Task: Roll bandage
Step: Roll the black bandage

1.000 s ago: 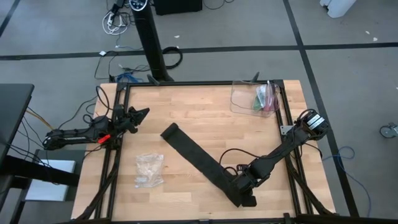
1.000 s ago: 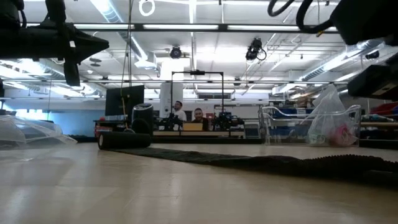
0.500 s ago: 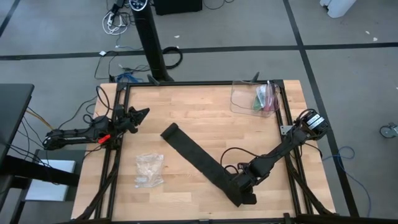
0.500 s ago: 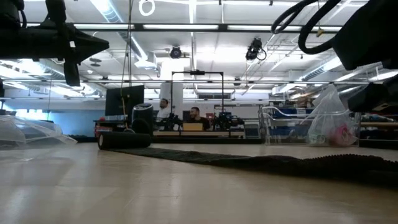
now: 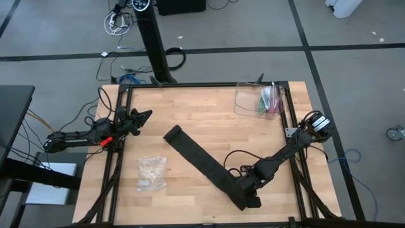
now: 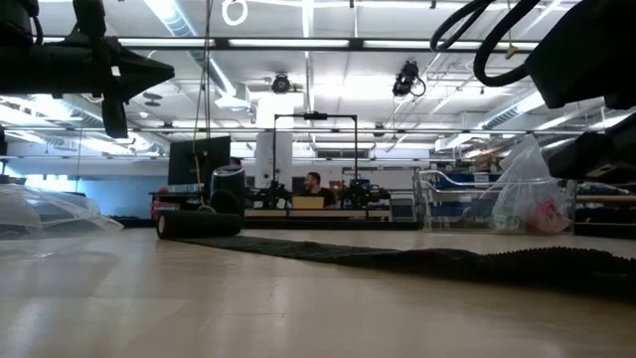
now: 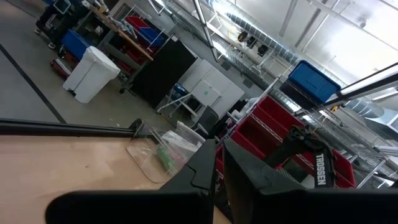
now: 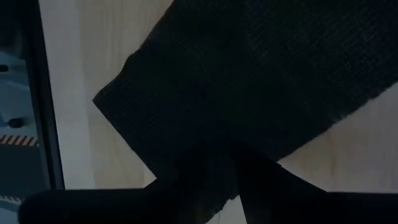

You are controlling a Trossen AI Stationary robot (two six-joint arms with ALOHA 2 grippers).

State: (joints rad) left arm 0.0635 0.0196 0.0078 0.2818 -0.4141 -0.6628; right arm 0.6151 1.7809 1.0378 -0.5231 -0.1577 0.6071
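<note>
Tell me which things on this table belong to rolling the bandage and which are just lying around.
Part of the job:
- bandage, laid out flat
- right gripper, low over its near end

Lying about:
- crumpled clear bag
- clear container in the far corner
- left gripper, idle at the table edge

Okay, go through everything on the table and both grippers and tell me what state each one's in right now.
bandage: unrolled, lying flat in a diagonal strip.
right gripper: down at the bandage's near end, fingers close together over the fabric.
left gripper: raised at the table's left edge, fingers nearly shut, holding nothing.
clear container: in the far right corner, with a bag inside.
small plastic bag: lying crumpled, near left.
</note>
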